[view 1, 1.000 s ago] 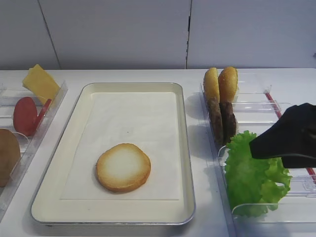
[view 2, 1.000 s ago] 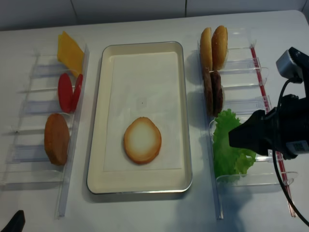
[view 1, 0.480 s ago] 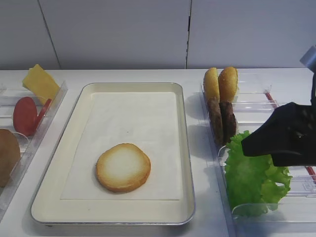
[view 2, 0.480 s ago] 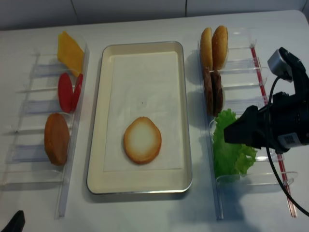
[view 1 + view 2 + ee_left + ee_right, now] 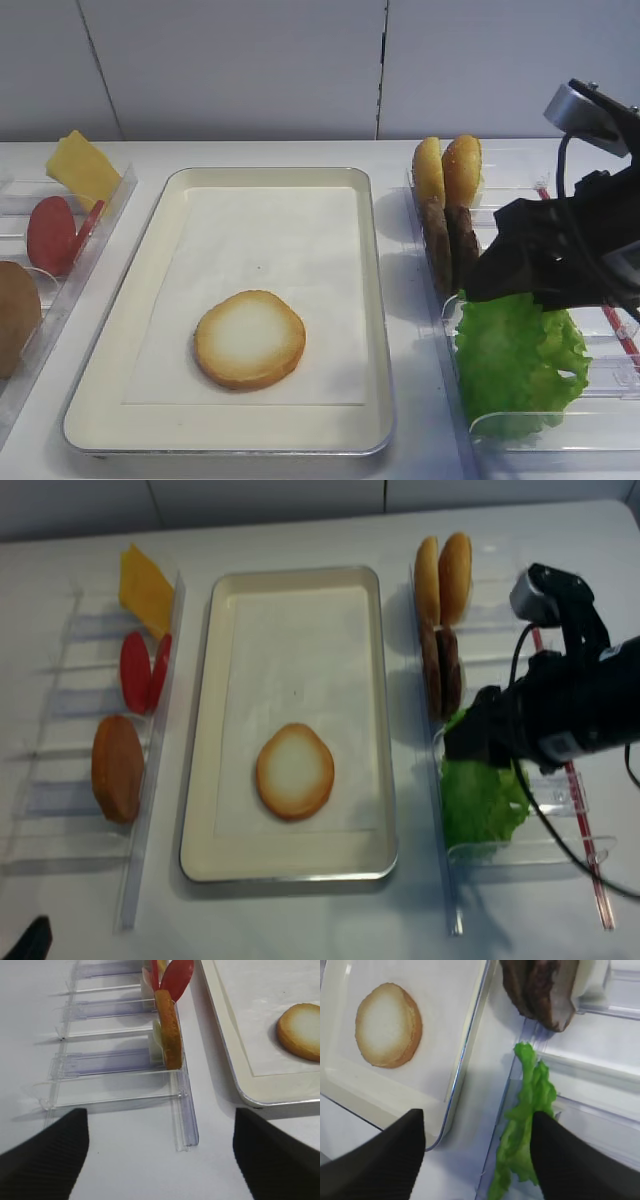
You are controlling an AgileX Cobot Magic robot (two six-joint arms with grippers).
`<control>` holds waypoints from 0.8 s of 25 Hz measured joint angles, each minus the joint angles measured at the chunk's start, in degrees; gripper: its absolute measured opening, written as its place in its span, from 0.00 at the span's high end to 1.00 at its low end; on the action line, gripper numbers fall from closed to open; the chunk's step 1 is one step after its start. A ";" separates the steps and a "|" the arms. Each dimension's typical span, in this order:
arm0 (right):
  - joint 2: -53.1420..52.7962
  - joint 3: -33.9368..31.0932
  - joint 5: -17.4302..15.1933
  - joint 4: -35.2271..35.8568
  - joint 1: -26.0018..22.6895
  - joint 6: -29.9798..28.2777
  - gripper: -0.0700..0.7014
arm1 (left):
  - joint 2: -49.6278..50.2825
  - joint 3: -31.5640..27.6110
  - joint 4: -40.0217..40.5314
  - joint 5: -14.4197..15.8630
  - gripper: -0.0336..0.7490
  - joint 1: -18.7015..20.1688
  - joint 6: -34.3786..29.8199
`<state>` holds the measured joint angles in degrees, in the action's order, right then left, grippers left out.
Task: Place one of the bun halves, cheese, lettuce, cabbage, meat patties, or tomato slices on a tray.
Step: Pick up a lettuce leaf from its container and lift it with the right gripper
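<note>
Right wrist view, lettuce [image 5: 527, 1125] just inside one of the fingers [image 5: 567, 1160], fingers spread, ungrasped.

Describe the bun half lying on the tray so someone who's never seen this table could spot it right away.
Start at the big cream tray with the white paper liner in the middle of the table. On its near end lies a single bun half, flat, pale toasted face up with a golden-brown rim. The other buns stand on edge in the clear rack to the right, not on the tray.
</note>
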<state>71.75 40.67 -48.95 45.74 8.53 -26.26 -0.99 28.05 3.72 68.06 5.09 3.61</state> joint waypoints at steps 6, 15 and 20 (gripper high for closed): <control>2.74 1.15 -1.60 -2.16 0.00 4.61 0.38 | 0.00 0.00 0.00 0.00 0.25 0.00 0.00; 5.01 1.26 -3.75 -2.61 0.00 5.22 0.65 | 0.00 0.00 0.00 0.00 0.25 0.00 0.00; 5.01 1.36 -3.96 -2.75 0.00 5.34 0.83 | 0.00 0.00 0.00 0.00 0.25 0.00 0.00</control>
<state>76.76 42.03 -52.90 42.99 8.53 -20.91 -0.99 28.05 3.72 68.06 5.09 3.61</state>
